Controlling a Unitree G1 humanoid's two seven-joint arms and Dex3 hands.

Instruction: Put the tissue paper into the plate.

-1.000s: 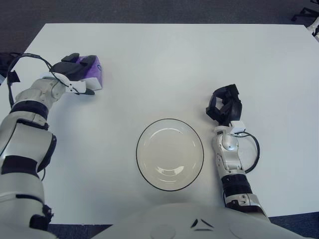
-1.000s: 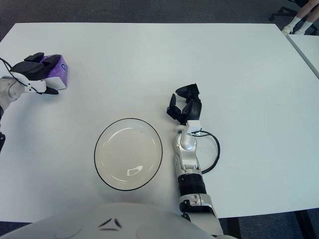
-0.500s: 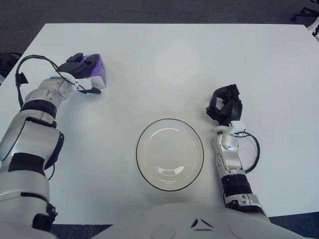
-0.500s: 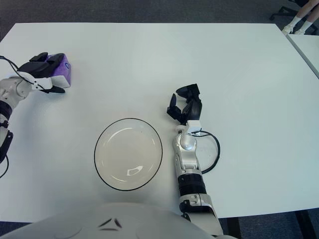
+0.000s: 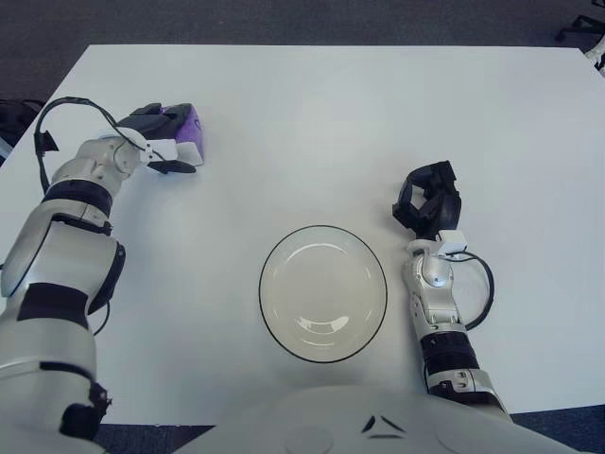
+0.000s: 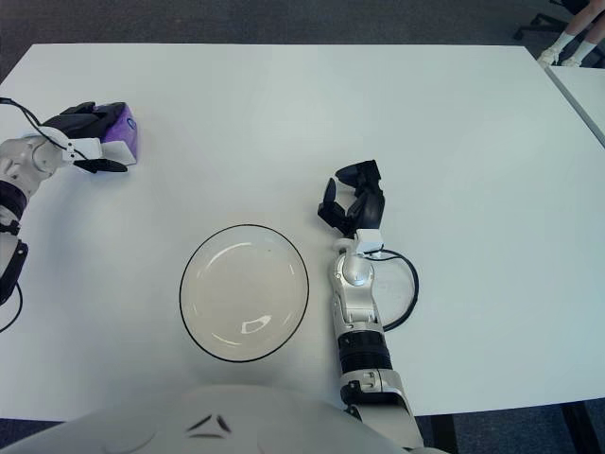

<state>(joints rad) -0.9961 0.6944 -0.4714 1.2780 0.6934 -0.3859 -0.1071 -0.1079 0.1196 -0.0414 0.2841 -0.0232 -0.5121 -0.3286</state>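
The tissue paper is a small purple pack (image 5: 190,127) on the white table at the far left. My left hand (image 5: 163,140) is still open around it, black fingers over its top and the thumb along its near side. The plate (image 5: 322,284), a round clear dish with a dark rim, sits empty at the centre near my body, well right of the pack. My right hand (image 5: 427,200) shows just right of the plate with its fingers curled and nothing in them.
The white table (image 5: 378,113) stretches far back and to the right. A black cable (image 5: 482,284) loops at my right wrist. A second table edge and someone's feet (image 6: 570,11) show at the far right corner.
My left hand and the purple pack have shifted slightly to the right and away from me. The right hand and the plate have not moved.
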